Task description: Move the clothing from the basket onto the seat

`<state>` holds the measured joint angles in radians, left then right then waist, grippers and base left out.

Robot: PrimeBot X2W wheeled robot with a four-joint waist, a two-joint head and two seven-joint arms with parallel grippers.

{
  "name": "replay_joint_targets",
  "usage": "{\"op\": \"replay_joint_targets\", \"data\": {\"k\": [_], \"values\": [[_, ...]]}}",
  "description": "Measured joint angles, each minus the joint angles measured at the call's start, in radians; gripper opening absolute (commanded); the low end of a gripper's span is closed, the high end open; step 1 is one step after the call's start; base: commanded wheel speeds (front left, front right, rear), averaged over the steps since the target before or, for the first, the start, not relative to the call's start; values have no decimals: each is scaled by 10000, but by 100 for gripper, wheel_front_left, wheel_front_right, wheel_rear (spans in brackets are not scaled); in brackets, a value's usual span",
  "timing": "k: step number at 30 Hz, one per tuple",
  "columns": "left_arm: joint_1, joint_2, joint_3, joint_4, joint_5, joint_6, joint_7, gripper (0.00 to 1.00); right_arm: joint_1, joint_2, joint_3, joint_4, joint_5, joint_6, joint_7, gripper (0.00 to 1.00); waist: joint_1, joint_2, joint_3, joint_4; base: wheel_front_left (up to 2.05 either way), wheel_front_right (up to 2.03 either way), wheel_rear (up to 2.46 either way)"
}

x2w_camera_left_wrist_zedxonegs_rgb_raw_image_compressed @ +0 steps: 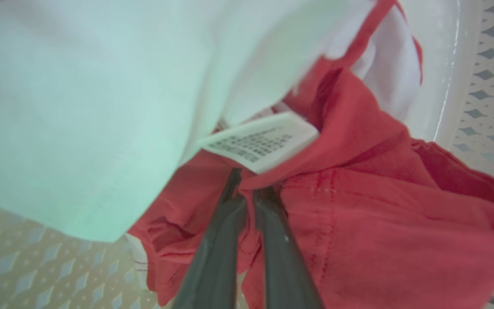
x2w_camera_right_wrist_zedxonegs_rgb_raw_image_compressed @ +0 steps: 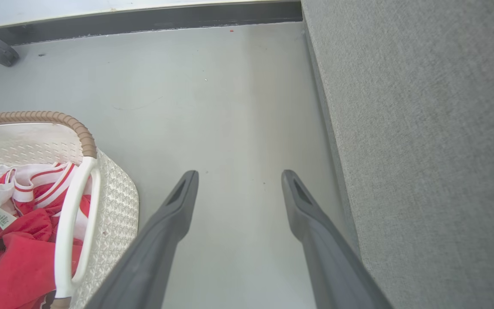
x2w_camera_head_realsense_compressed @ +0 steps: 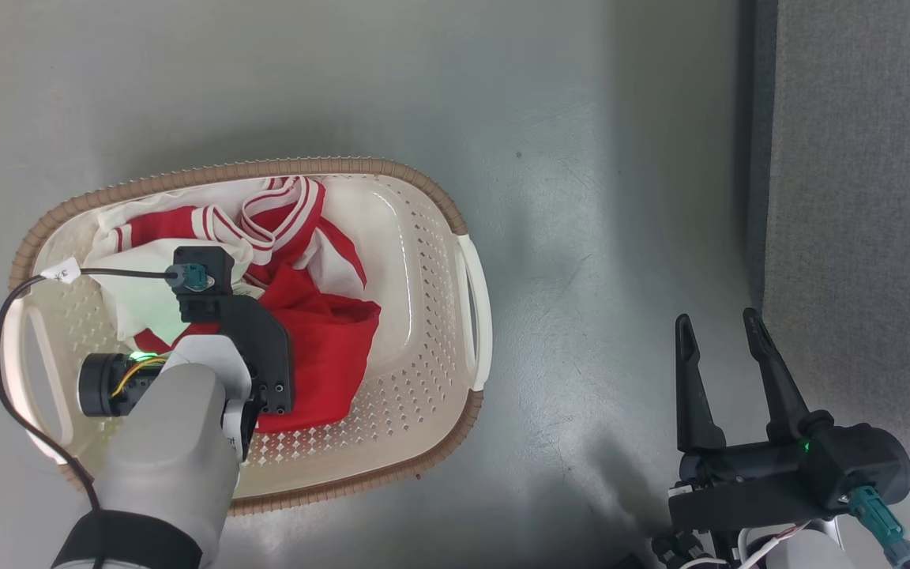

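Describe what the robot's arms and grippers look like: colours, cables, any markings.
The left gripper and right gripper each have two long, tapering dark grey fingers on black bodies. The left forearm is pale grey. A black cable with a white tag runs to a teal connector; small green lights glow on both wrists.

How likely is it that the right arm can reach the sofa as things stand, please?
Probably yes: the right gripper is open and empty, close beside the sofa, with bare floor between them.
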<state>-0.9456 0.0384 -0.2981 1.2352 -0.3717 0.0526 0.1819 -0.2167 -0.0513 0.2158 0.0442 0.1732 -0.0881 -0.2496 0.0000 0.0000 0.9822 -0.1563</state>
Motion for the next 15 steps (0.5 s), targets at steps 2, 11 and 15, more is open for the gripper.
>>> {"op": "replay_joint_targets", "data": {"k": [2, 11, 15], "values": [[-2, 0, -2, 56, 0, -13, -6, 0, -2, 0, -2, -2, 0, 0, 0, 100, 0, 0, 1, 0, 0, 0, 0], [123, 96, -81, 182, 15, -368, -539, 0, -459, 0, 132, 240, -40, 4, 0, 100, 0, 0, -249, -43, 0, 0, 0], [508, 123, -96, 207, 15, -629, -872, 0, -672, 4, 178, 598, -31, 46, -2, 100, -1, 0, -581, -44, 0, 0, 0]]}}
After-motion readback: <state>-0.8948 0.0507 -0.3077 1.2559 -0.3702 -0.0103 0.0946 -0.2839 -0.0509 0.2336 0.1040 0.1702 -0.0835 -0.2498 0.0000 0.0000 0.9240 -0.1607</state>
